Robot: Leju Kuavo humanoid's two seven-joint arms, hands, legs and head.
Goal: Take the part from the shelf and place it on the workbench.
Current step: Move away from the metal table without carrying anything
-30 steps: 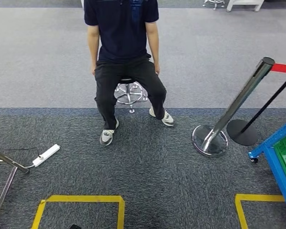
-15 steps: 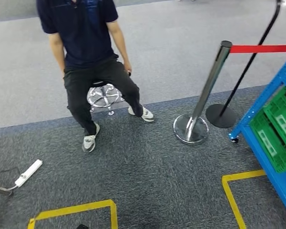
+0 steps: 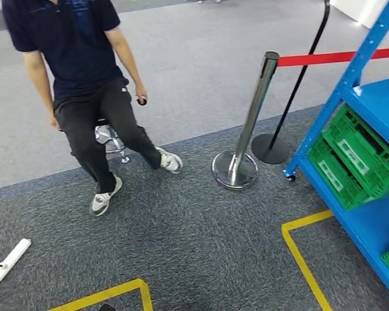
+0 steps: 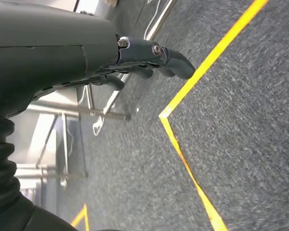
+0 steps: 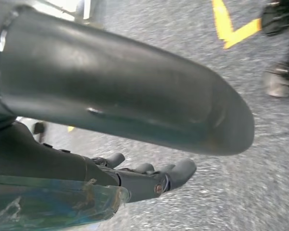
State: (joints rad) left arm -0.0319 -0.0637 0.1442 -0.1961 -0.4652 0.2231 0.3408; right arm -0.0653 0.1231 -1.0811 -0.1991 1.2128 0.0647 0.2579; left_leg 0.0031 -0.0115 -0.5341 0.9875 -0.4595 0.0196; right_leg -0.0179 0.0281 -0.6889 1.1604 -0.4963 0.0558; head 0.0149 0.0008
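Observation:
A blue shelf [image 3: 343, 91] stands at the right of the head view, with green crates [image 3: 354, 155] on its lower level. What lies inside the crates is hidden from here. My left hand [image 4: 136, 55] hangs over grey carpet with its fingers stretched out and nothing in it. My right hand [image 5: 146, 178] also hangs above the carpet, fingers extended and apart, holding nothing.
A person [image 3: 80, 71] sits on a stool [image 3: 107, 136] at the upper left. A chrome stanchion [image 3: 244, 129] with a red belt [image 3: 329, 57] stands left of the shelf. Yellow tape [image 3: 300, 256] marks the floor. A white power strip [image 3: 10, 259] lies at the lower left.
The whole picture has shifted left, so the camera has turned to the right. More of the blue shelf and its green crates now shows at the right edge.

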